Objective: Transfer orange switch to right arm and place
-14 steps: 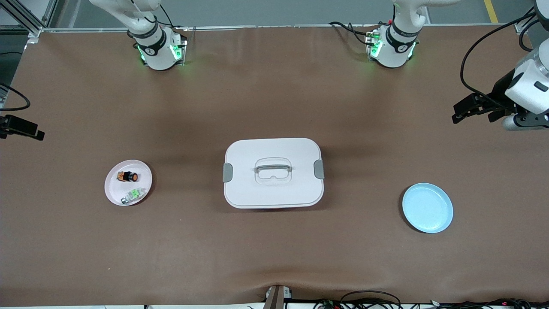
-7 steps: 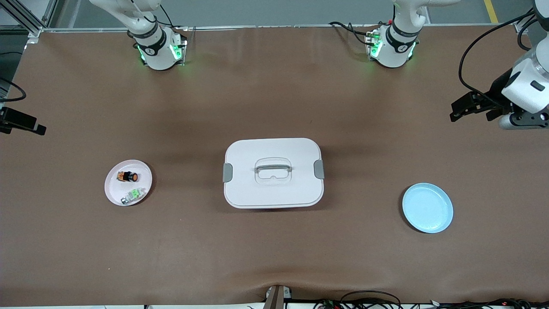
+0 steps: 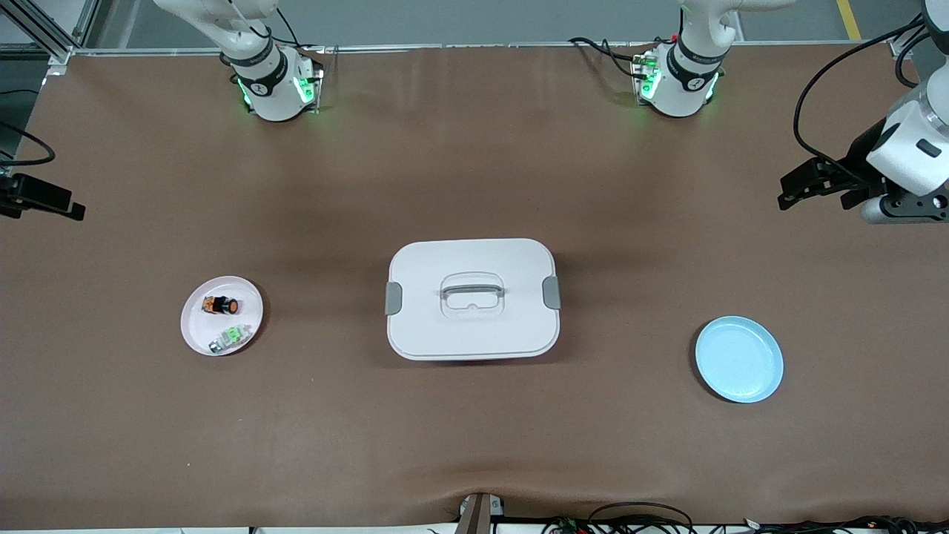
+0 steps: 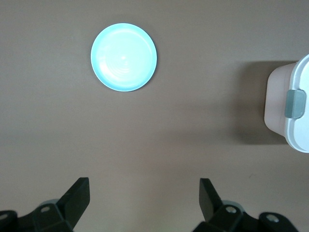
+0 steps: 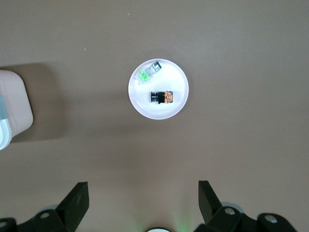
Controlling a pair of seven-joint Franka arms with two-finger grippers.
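**Orange switch lies on the pink plate, both grippers open and empty**

The orange switch (image 3: 220, 304) lies on its side on a small pink plate (image 3: 196, 331), at the lower left of the front view, toward the right arm's end of the table. A small green-and-silver part (image 3: 228, 338) lies on the same plate, just beside the switch and nearer to the front camera. In the right wrist view the switch (image 5: 161, 97) sits near the middle of the plate (image 5: 179, 107), with the green part (image 5: 149, 73) close to the rim.

The right arm (image 3: 248, 55) rises from its base at the upper left of the front view. Its gripper (image 3: 41, 200) shows at the left edge of that view, up in the air over the table edge, well apart from the pink plate. Its fingers (image 5: 77, 200) stand wide apart and hold nothing.

The left arm (image 3: 693, 52) rises from its base at the upper right. Its gripper (image 3: 804, 185) hangs at the right edge of the front view, over bare table, well apart from the blue plate (image 3: 739, 359) at the lower right. Its fingers (image 4: 78, 198) are spread wide too, with nothing between them; the blue plate (image 4: 123, 57) shows at the upper left of the left wrist view.

A white lidded box (image 3: 472, 298) with grey clips stands in the middle of the table, between the two plates.
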